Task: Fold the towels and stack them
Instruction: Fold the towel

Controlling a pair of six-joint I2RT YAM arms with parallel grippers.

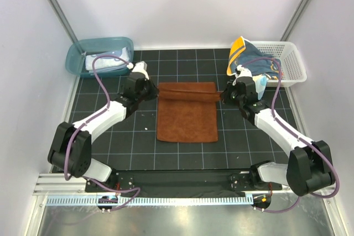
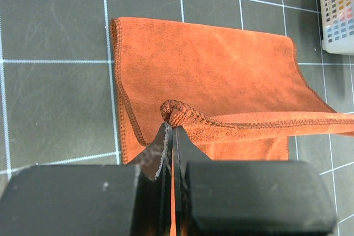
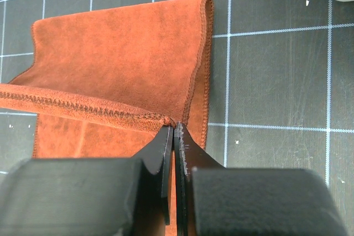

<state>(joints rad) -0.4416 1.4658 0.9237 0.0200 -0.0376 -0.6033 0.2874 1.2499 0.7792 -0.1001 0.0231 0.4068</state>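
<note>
Left gripper (image 2: 172, 128) and right gripper (image 3: 174, 131) tight on corners of rust-brown towel (image 1: 187, 120), edge apparently aloft between.

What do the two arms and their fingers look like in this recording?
Both arms match: the left arm and right arm have white link shells between chunky black joint housings, with a purple cable looping along each. In the wrist views the fingers are thin black blades tapering to a point, on blocky black bodies.

The towel (image 1: 187, 120) lies centred, tub (image 1: 72, 62) behind it to the left, basket (image 1: 293, 59) behind right.
</note>
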